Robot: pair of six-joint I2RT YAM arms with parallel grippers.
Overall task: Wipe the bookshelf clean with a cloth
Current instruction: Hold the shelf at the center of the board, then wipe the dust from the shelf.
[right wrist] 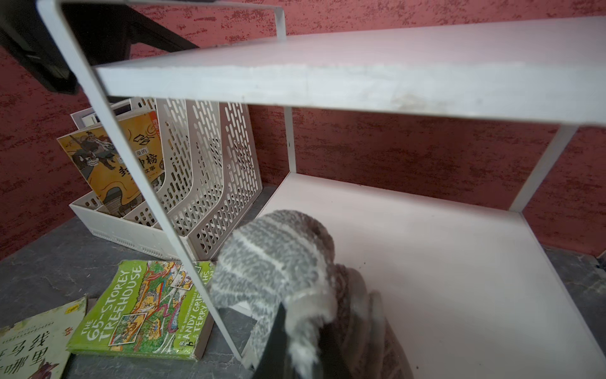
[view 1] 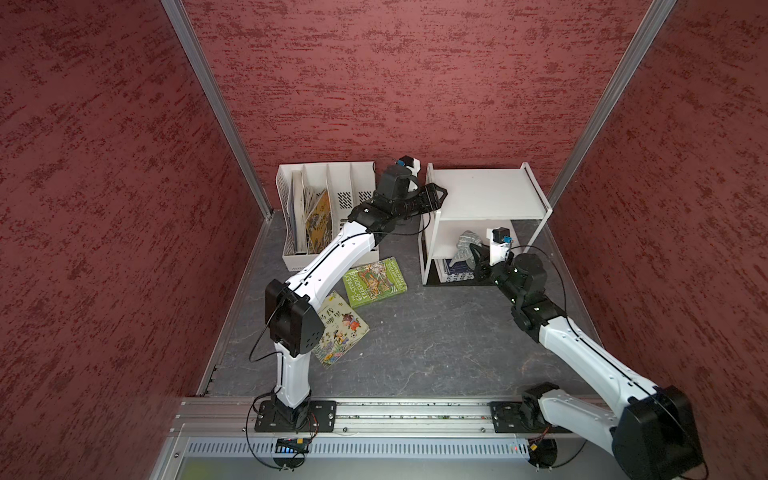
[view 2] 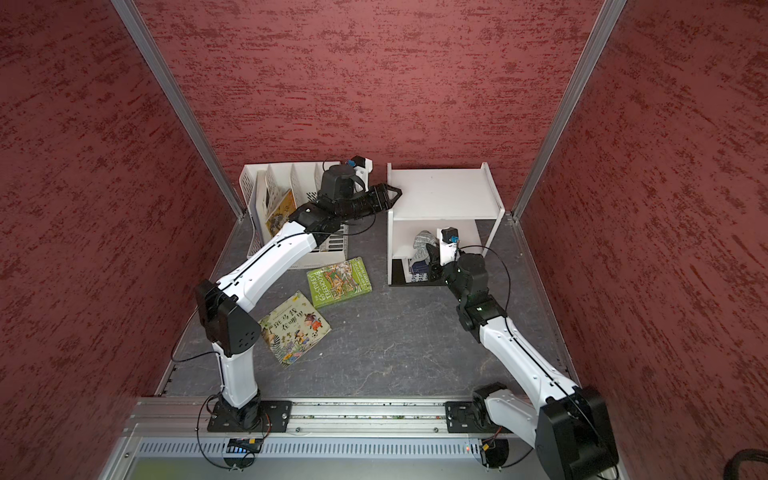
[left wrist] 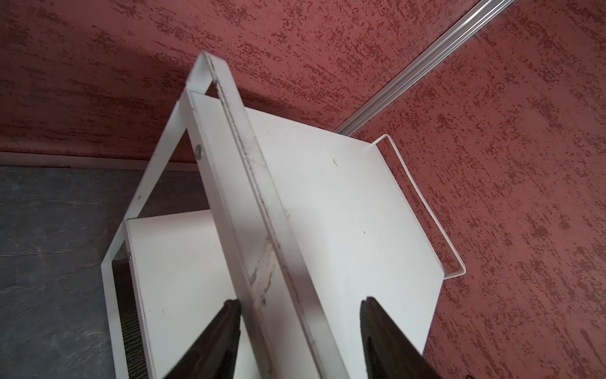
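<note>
The white bookshelf [view 1: 482, 191] stands at the back right on the dark table, seen in both top views. My left gripper [view 1: 442, 193] is at its upper left side. In the left wrist view its jaws [left wrist: 301, 301] stand open astride the scuffed flat frame bar [left wrist: 262, 229]; one finger touches the bar and the other is clear of it. My right gripper [right wrist: 301, 328] reaches into the middle tier [right wrist: 459, 279] and is shut on the grey striped cloth [right wrist: 275, 252]. The cloth bunches up ahead of the fingers near the tier's left front edge, next to a frame post. In a top view the cloth [view 2: 424, 243] shows under the top board.
A white perforated file organizer [view 1: 328, 208] with books stands left of the shelf. A green book [view 1: 376, 282] and a picture book [view 1: 340, 332] lie flat on the table. Another book [view 1: 457, 274] lies on the bottom tier. Red walls close in behind and beside.
</note>
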